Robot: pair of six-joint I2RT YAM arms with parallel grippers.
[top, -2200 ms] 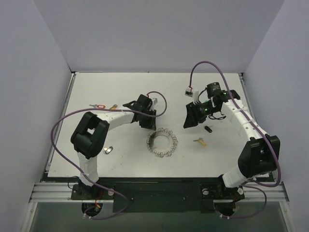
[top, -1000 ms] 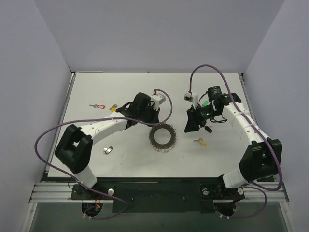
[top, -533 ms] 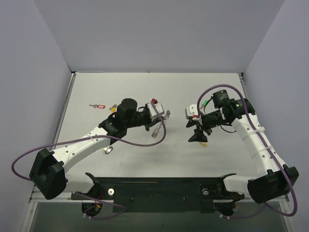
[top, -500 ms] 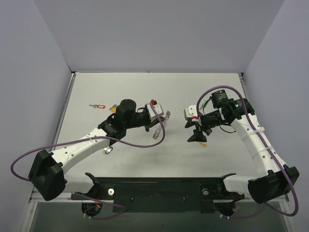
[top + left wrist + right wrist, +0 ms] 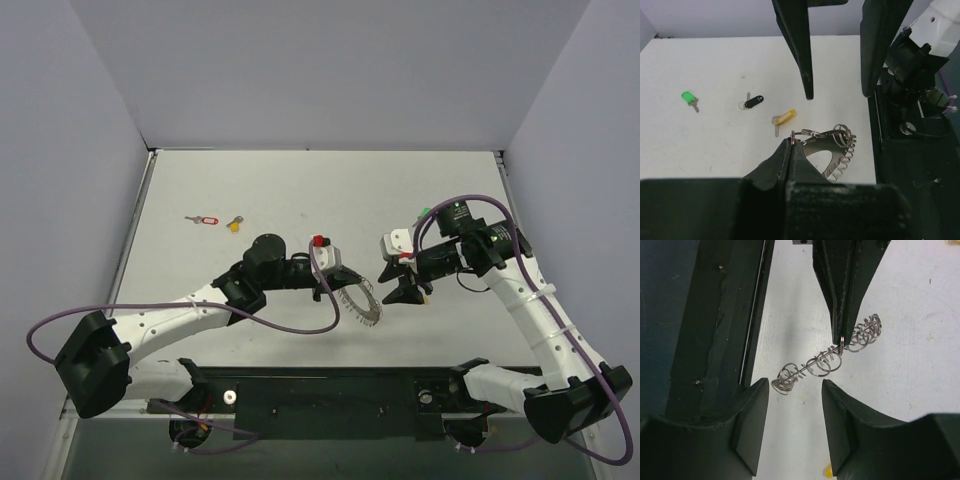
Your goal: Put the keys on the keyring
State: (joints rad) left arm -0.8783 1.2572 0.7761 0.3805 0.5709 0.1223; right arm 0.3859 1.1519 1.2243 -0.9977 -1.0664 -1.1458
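My left gripper [image 5: 338, 291] is shut on the rim of the keyring [image 5: 359, 304], a large silvery coiled ring held above the table near the front middle. The left wrist view shows the pinch point [image 5: 791, 138] and the keyring [image 5: 840, 150] hanging beyond it. My right gripper [image 5: 398, 290] is open and empty, facing the ring from the right. In the right wrist view [image 5: 795, 390] the keyring [image 5: 822, 362] is edge-on just beyond the gap. A green key [image 5: 689, 98], a black key [image 5: 754, 102] and a yellow key [image 5: 784, 118] lie on the table.
A red key [image 5: 205, 219] and an orange-yellow key [image 5: 234, 223] lie at the table's far left. The black front rail [image 5: 715, 315] runs close beside the ring. Purple cables loop off both arms. A yellow bit [image 5: 828, 471] shows under my right fingers.
My left gripper has carried the keyring toward the front and right, now tilted. My right gripper has moved nearer the front edge, staying open beside the ring.
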